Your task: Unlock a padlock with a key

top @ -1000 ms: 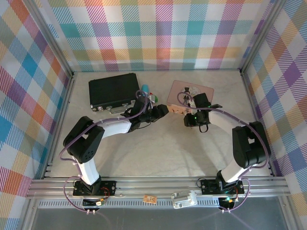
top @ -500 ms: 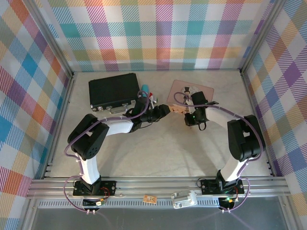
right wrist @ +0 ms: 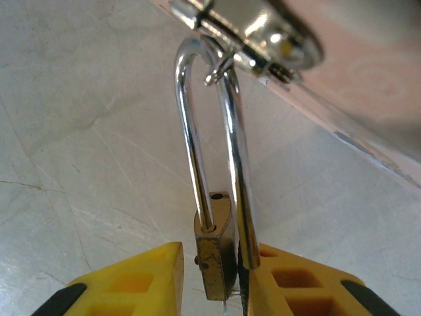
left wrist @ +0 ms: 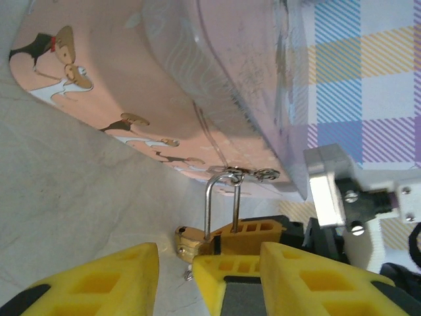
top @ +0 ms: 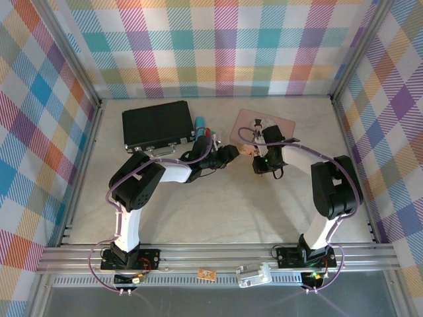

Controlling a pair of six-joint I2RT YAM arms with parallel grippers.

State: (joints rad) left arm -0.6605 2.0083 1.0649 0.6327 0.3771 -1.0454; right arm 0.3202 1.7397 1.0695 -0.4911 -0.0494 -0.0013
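Observation:
The small brass padlock [right wrist: 214,253] hangs by its thin silvery shackle [right wrist: 191,131] from the latch of the pink picture tin [left wrist: 131,85]. One shackle leg sits in the body. The other leg is out of its hole and lies beside the body. My right gripper [right wrist: 217,263] straddles the body, open, with a slim gap on the left side. My left gripper [left wrist: 176,264] is open just short of the padlock [left wrist: 191,240], nothing between its fingers. A tiny silver sliver [left wrist: 187,275] under the body may be the key; the rest is hidden. From above, both grippers meet at the padlock [top: 246,150].
The black case [top: 157,124] lies at the back left with the blue pen [top: 200,125] beside it. The pink tin [top: 277,122] sits directly behind the padlock. Plaid walls close in the table on three sides.
The left arm's elbow has swung inward and its gripper has edged right, closer to the padlock. The right gripper has stayed about where it was.

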